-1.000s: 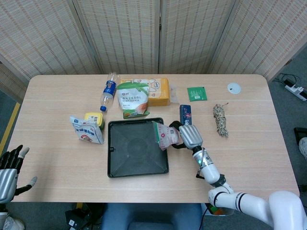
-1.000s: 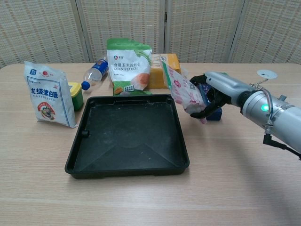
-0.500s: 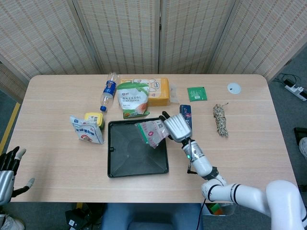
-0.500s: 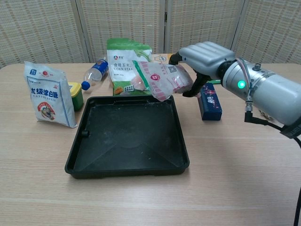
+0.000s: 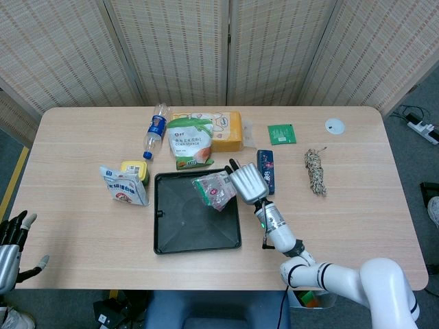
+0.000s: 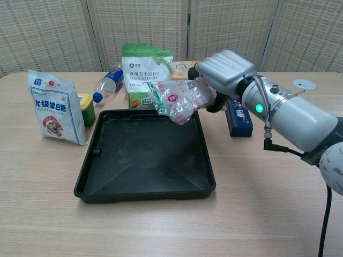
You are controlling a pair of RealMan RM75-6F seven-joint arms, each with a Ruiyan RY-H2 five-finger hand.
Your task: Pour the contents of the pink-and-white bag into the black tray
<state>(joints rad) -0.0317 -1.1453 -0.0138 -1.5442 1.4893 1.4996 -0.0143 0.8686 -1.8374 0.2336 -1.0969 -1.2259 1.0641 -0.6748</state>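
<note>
Your right hand (image 6: 222,72) grips the pink-and-white bag (image 6: 177,100), tipped sideways over the black tray (image 6: 107,182). The tray looks empty, so pouring is still left.

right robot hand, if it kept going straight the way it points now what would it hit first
The right robot hand points toward the robot's left, holding the pink-and-white bag above the black tray. Going straight on, it would likely meet the corn starch bag first, though depth is unclear; it may pass in front.
</note>
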